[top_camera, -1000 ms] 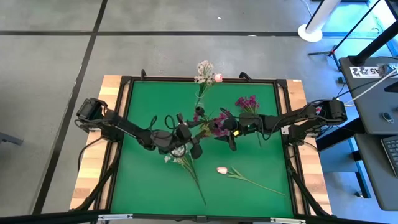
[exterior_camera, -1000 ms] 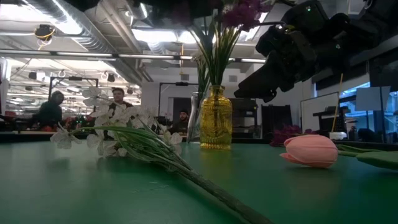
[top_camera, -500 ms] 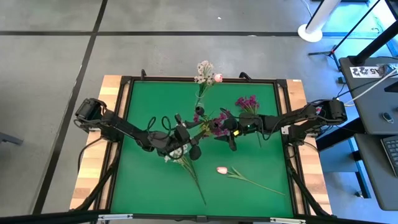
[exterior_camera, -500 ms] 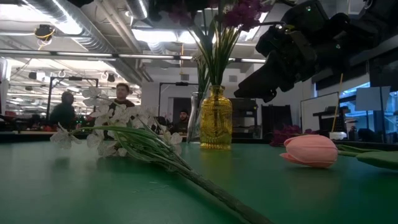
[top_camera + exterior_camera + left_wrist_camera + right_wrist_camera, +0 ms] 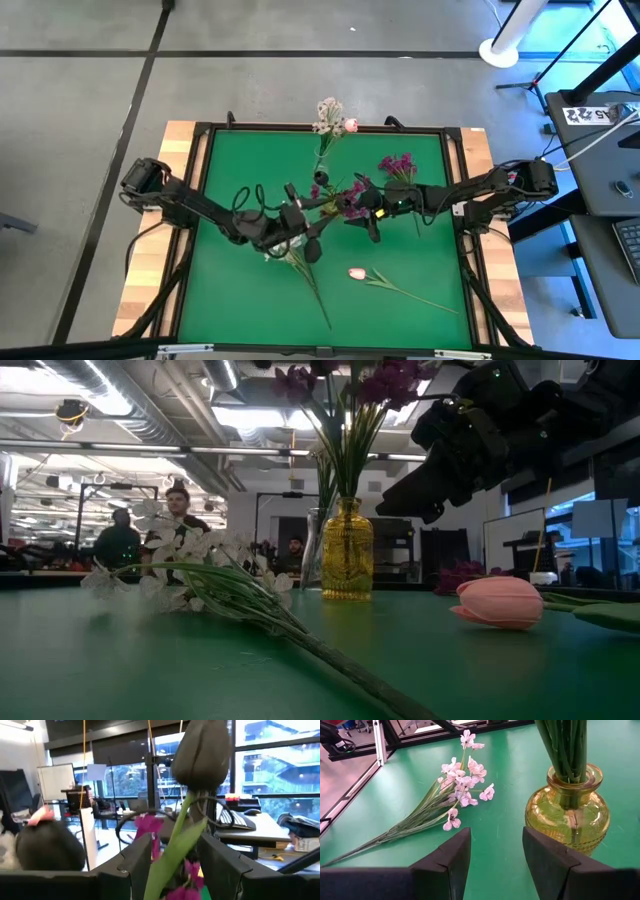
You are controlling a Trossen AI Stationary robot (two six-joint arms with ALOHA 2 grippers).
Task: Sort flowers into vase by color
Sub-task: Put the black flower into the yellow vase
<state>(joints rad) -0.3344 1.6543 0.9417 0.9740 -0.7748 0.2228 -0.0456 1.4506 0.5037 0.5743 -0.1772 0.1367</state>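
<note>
Here the green counter (image 5: 230, 180) carries an amber glass vase (image 5: 347, 550) near its middle, already holding several green stems topped with magenta-purple blossoms (image 5: 390, 378). A second vase (image 5: 321, 178) stands just beyond it toward the far edge, with a pale spray rising from it. Three flowers lie loose on the counter: a white spray (image 5: 190, 565) with its long stem running toward the near edge, a pink tulip bud (image 5: 500, 601) to its right, and a magenta-purple cluster (image 5: 398, 165) farther right.

The left hand (image 5: 172, 865) hangs over the middle of the counter, above the white spray, its fingers part open around a green stem carrying a dark tulip-shaped bud (image 5: 202, 752). The right hand (image 5: 492, 852) hovers close beside the amber vase on its right, fingers apart and empty. People show in the room behind.
</note>
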